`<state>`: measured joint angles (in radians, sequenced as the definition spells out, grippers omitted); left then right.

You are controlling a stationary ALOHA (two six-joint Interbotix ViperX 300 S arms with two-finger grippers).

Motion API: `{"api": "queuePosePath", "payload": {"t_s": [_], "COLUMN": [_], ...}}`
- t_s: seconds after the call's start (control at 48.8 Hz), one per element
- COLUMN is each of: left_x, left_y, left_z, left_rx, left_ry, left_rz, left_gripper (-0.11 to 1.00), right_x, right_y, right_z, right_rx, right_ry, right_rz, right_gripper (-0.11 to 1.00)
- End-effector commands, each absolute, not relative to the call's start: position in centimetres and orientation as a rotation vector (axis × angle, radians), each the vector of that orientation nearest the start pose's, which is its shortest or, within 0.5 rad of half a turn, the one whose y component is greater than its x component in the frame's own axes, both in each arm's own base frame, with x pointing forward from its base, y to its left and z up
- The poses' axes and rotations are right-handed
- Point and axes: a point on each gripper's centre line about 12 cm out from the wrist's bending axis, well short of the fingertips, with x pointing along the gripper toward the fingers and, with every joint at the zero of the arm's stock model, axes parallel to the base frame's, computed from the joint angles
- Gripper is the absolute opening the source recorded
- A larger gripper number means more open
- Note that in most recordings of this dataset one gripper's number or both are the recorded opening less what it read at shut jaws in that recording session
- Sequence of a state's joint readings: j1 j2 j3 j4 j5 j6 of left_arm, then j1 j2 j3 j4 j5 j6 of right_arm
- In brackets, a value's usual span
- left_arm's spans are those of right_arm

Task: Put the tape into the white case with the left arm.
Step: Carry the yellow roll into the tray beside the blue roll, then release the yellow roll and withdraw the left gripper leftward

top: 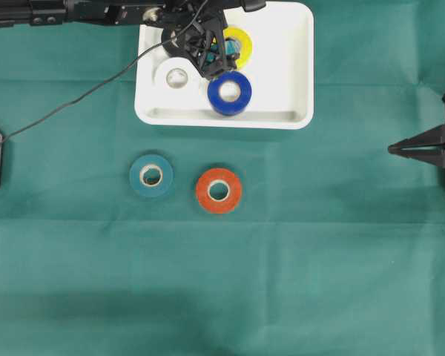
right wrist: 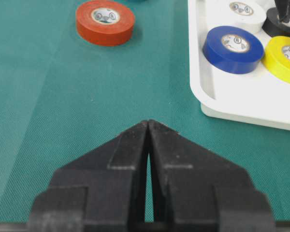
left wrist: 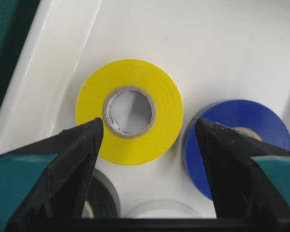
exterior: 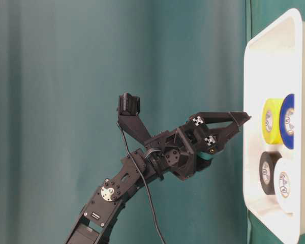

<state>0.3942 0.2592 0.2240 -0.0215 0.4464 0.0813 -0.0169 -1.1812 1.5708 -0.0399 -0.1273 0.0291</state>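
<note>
Left gripper [left wrist: 150, 140] hangs with jaws spread and empty over the shallow white plastic case [top: 297, 74], where yellow [left wrist: 130, 111], blue [top: 230, 93], white [top: 176, 76] and black tape rolls [exterior: 267, 173] lie, leaving teal [top: 151, 176] and orange rolls [top: 219, 190] on the green cloth [top: 319, 259].

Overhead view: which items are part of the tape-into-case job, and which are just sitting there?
Job:
- white case
- yellow tape roll, blue, white and black rolls, in the case
- teal tape roll and orange tape roll, on the cloth outside it
- left hand, open over the case

Lying about:
- right hand, shut, parked
- green cloth
</note>
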Motion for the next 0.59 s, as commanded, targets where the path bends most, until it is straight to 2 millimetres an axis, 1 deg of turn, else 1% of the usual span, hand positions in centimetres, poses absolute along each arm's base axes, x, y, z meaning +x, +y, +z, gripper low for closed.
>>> {"api": "queuePosePath", "payload": {"t_s": [0.0,0.103,0.226,0.431,0.574], "left_x": [43.6,43.1,41.6,37.7,35.3], "left_y": [18.0,17.8,17.1,16.1,15.1], "left_z": [18.3,18.6,19.0,19.1,18.7], "left_rx": [-0.122,-0.120,-0.122,-0.135,-0.141], "left_ry": [0.888,0.890,0.899,0.921,0.945], "left_rz": [0.330,0.330,0.329,0.340,0.339], "left_gripper": [0.72,0.72,0.72,0.72,0.72], "right_x": [13.9,13.9,13.9,13.9,13.9], "right_y": [-0.2,-0.2,-0.2,-0.2,-0.2], "right_z": [15.6,15.6,15.6,15.6,15.6], "right_rx": [-0.009,-0.007,-0.007,-0.007,-0.009], "right_ry": [0.250,0.250,0.250,0.250,0.250], "right_rz": [-0.011,-0.012,-0.012,-0.012,-0.010], "right_gripper": [-0.10,-0.10,-0.10,-0.10,-0.10]}}
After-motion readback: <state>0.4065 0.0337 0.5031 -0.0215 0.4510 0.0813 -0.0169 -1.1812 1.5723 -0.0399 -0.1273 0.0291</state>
